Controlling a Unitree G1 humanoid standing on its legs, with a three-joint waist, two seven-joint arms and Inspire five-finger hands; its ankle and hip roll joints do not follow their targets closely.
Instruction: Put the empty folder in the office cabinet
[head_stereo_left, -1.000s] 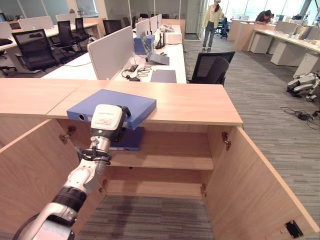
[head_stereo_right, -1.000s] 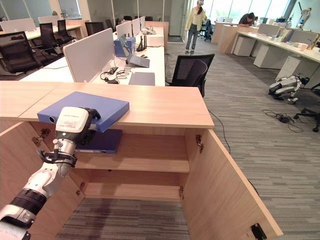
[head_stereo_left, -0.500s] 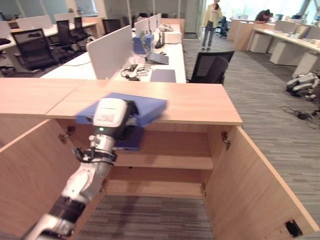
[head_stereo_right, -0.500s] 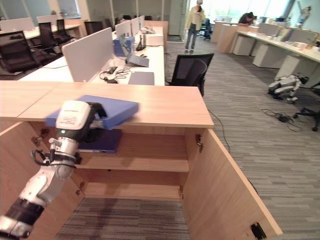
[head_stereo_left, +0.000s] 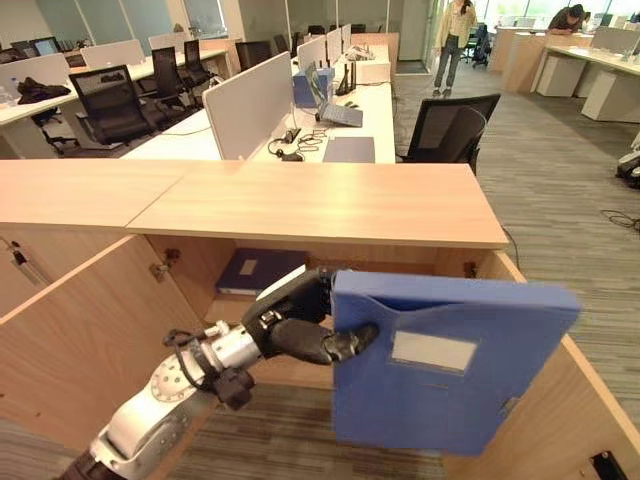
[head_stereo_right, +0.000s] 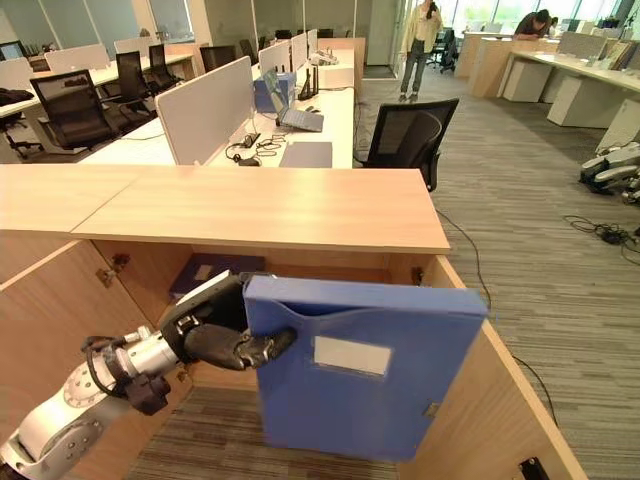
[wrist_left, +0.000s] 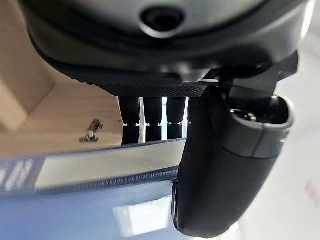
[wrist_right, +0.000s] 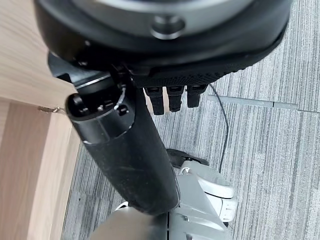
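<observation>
My left hand (head_stereo_left: 296, 326) is shut on the near edge of a blue folder (head_stereo_left: 445, 360) with a white label, thumb on its front face. The folder hangs upright in front of the wooden office cabinet (head_stereo_left: 320, 203), covering the right part of its opening, and both cabinet doors stand open. In the left wrist view the thumb (wrist_left: 227, 165) presses on the blue folder (wrist_left: 75, 205) and the fingers (wrist_left: 152, 120) reach behind it. My right hand (wrist_right: 125, 150) hangs over the grey carpet beside a cabinet door, fingers relaxed and holding nothing.
A second blue folder (head_stereo_left: 256, 270) lies flat on the cabinet's upper shelf. The open left door (head_stereo_left: 80, 345) and right door (head_stereo_right: 500, 400) flank the opening. A black office chair (head_stereo_left: 450, 125) stands behind the cabinet, with desks beyond. A person (head_stereo_right: 418, 45) stands far back.
The folder has come off the cabinet top, where it lay flat under my left hand, and now hangs upright lower down before the opening. The camera has shifted too.
</observation>
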